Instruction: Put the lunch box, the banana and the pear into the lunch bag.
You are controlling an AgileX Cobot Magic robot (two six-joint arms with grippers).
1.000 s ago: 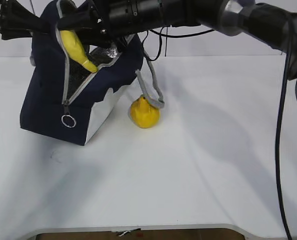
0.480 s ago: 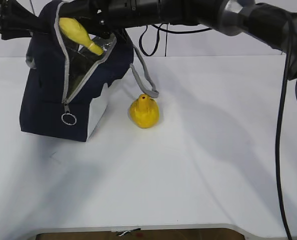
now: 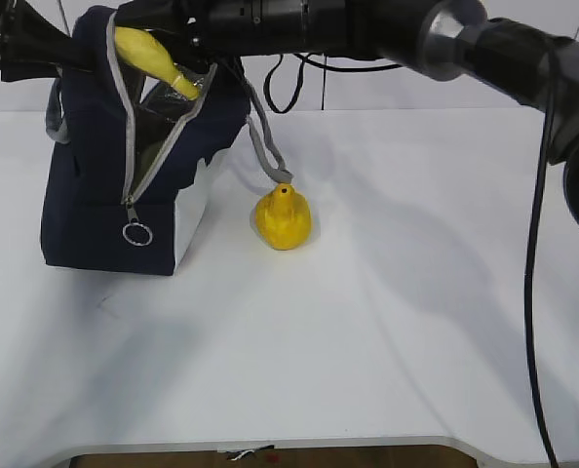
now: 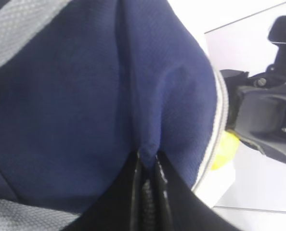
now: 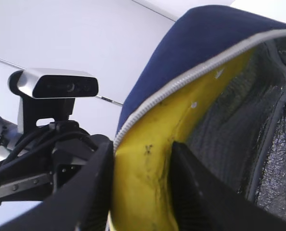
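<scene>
1. Your table (image 3: 416,322) is white, and everything on it sits in its left half in the exterior view.
2. Your lunch bag (image 3: 90,195) stands at the far left of the table, navy with a white lower panel. Its grey zipper is open down the front edge and the ring pull (image 3: 136,234) hangs near the bottom. One grey webbing handle (image 3: 262,146) droops off the right side, and its lower end reaches the top of the pear.
3. Your right arm (image 3: 387,34) stretches across the top of the exterior view from the right, over to the bag's mouth.
4. Your right gripper (image 5: 142,183) is clamped on the banana (image 3: 151,60), one dark finger on either side of it in the right wrist view. The banana is held at the bag's opening, against the zipper edge, with its tip slanting down and right into the mouth, and silver lining (image 5: 258,144) shows just behind it.
5. Your left gripper (image 4: 148,180) pinches a fold of the bag's navy fabric at the top left, its jaws nearly together on the cloth.
6. Your pear (image 3: 283,217) sits upright on the table just right of the bag, apart from the white panel.
</scene>
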